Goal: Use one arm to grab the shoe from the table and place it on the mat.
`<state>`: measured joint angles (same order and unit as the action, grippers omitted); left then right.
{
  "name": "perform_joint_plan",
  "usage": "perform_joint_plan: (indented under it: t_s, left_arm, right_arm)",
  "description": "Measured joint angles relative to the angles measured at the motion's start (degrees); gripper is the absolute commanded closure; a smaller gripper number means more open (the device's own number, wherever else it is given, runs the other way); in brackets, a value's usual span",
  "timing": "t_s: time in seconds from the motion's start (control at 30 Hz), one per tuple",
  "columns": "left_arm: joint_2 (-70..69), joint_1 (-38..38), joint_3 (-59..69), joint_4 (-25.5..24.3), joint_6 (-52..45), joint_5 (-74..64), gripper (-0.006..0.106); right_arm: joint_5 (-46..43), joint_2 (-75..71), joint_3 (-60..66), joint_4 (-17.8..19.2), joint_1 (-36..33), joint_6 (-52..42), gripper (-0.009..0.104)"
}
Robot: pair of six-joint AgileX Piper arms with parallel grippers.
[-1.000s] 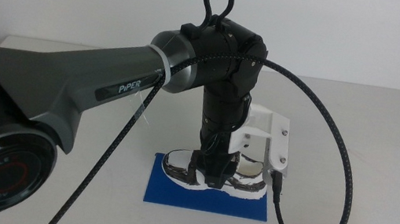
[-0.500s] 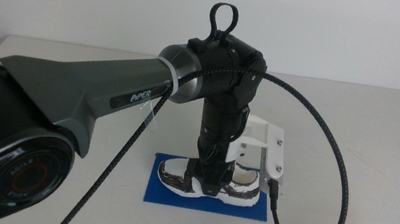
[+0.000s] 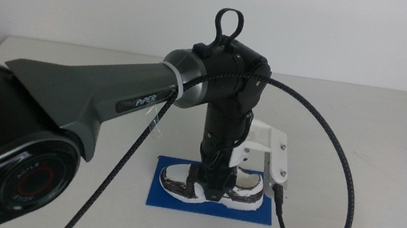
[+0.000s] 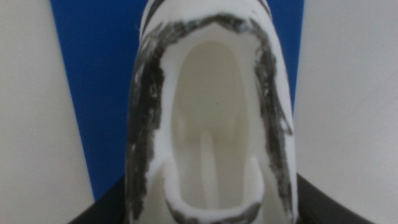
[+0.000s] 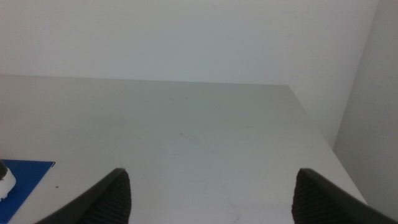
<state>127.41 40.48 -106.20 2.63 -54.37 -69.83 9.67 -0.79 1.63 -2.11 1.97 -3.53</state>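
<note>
Middle view: I see left gripper (image 3: 210,186) jaws clamped on sneaker (image 3: 213,184), sneaker resting on blue mat (image 3: 166,198) atop table (image 3: 375,156). Right gripper (image 5: 211,193) jaws spread, holding nothing, waiting above table.

White "PiPER" lettering on the grey forearm of the arm (image 3: 100,103), faint red ring marking on its base joint, probably text, too blurred to read

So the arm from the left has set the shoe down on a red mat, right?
Not quite: the mat is deep blue, not red, as the middle view shows. The rest holds: the left gripper is at the shoe, which sits on it.
</note>
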Motion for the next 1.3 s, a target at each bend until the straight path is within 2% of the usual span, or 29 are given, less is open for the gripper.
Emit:
perform_joint_plan:
  t_s: [0.23, 0.7, 0.87, 1.13, 1.3]
  left_arm:
    - [0.00, 0.00, 0.00, -0.62, 0.77, 0.00, 0.007]
    - [-3.67, 0.00, 0.45, -1.08, 2.71, 0.00, 0.007]
    - [-10.36, 0.00, 4.33, -1.53, 3.32, 0.00, 0.007]
    - [-23.64, -0.67, 10.07, -5.74, 8.02, -0.44, 0.007]
    - [-31.98, -5.15, 10.05, -3.72, 12.93, -0.99, 0.007]
  right_arm:
    - [0.00, 0.00, 0.00, 0.00, 0.00, 0.00, 0.029]
    - [0.00, 0.00, 0.00, 0.00, 0.00, 0.00, 0.029]
    - [0.00, 0.00, 0.00, 0.00, 0.00, 0.00, 0.029]
    - [0.00, 0.00, 0.00, 0.00, 0.00, 0.00, 0.029]
    - [0.00, 0.00, 0.00, 0.00, 0.00, 0.00, 0.029]
